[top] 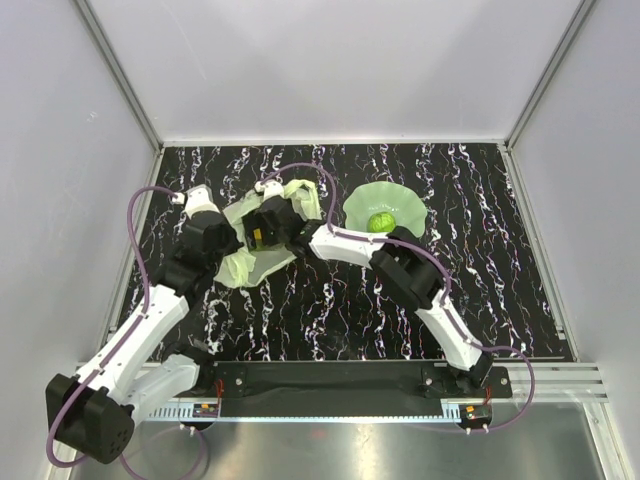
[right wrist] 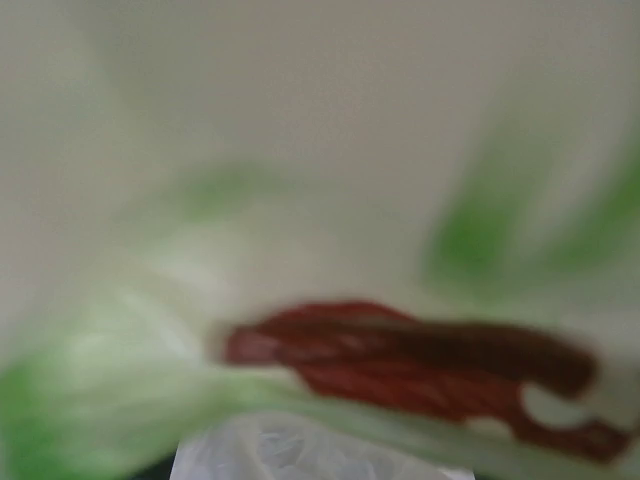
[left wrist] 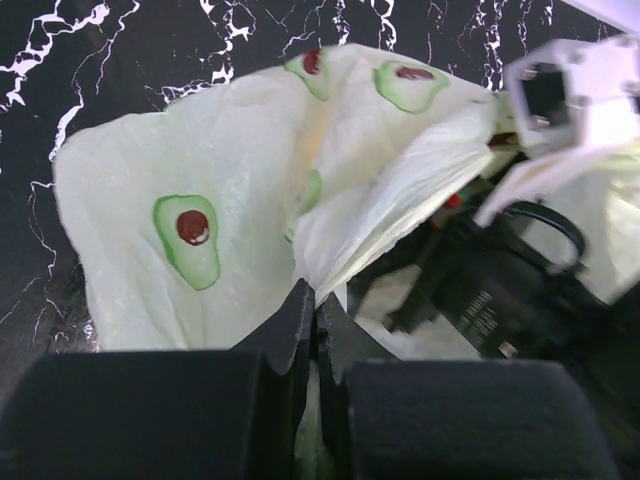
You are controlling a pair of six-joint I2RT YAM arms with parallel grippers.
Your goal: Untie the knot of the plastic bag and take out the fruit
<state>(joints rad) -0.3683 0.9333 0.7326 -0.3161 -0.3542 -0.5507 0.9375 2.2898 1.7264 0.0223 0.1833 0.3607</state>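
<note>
Two L fingers (left wrist: 292, 325) tight on plastic bag (left wrist: 200, 150) edge; R fingers (left wrist: 430, 250) prob. inside.

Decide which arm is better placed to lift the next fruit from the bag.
Right, probably: right fingers are open at the mouth of the plastic bag; left fingers are shut, holding its film.

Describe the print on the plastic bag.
Green avocado halves with dark red pits; the plastic bag shows best in left wrist view.

A robot lab cell is showing here: plain white panels (top: 330, 60) and aluminium posts (top: 118, 72) are enclosing a black marbled counter (top: 330, 320).
</note>
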